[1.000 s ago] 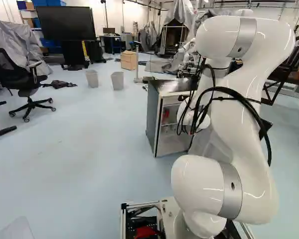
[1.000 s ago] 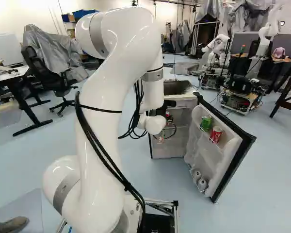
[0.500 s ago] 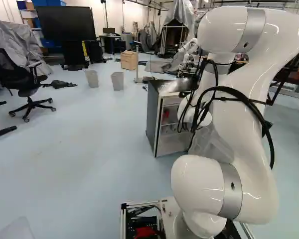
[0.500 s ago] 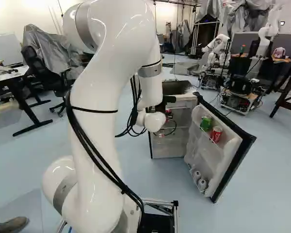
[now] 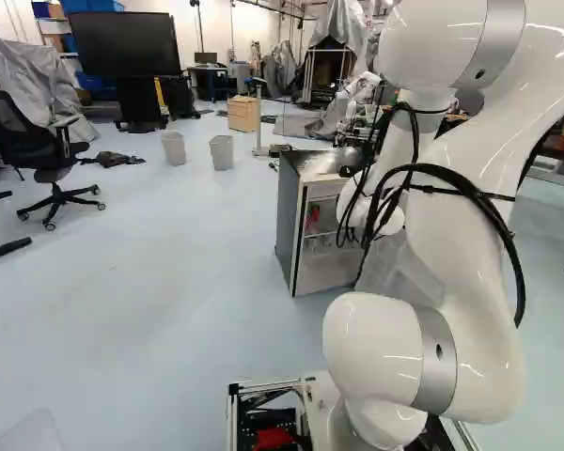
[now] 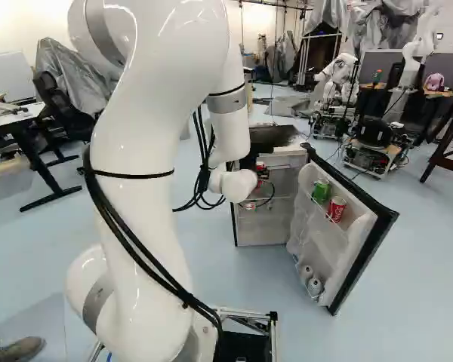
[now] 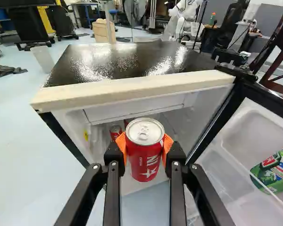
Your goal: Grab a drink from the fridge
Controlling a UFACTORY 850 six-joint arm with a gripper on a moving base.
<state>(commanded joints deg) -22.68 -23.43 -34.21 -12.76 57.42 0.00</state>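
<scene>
Red can (image 7: pixel 142 162), silver lid and tab, white lettering and star, upright before the open fridge (image 7: pixel 127 90). End effector (image 6: pixel 262 171) pinches it between orange pads (image 7: pixel 167 145).

The fridge (image 6: pixel 281 138) door (image 6: pixel 362 260) holds two cans (image 6: pixel 337 208) in its upper rack (image 6: pixel 322 209). Left of the fridge in the left base view stand wastebaskets (image 5: pixel 222 153), an office chair (image 5: pixel 49 150) farther left.

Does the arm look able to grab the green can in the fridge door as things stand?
Probably not: the hand is shut on a red can, so its fingers are taken. Otherwise the way seems fairly free, with the fridge door open and the green can exposed inside it.
</scene>
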